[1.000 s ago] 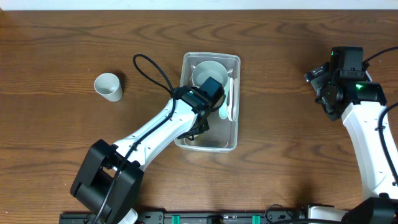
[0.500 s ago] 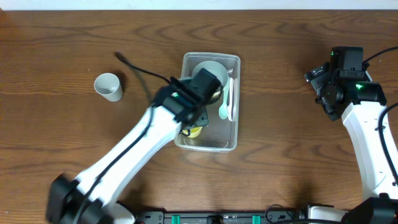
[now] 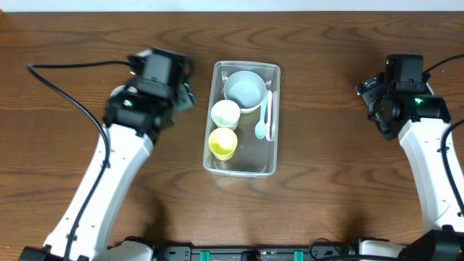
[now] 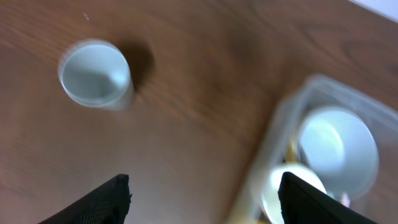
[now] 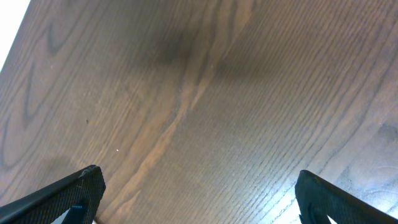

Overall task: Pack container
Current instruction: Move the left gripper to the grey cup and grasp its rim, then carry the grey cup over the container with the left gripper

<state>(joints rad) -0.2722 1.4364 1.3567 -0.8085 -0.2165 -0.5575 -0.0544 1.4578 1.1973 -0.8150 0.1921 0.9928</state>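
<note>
The left hand (image 4: 204, 190) is spread wide and holds nothing. The container (image 3: 254, 156) sits on the bench (image 3: 333, 196) near its middle. The right hand (image 5: 199, 193) is spread too.

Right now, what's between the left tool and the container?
Only bare table between the left tool and the container, shown in the left wrist and overhead views. The pale cup sits on the tool's other side.
</note>
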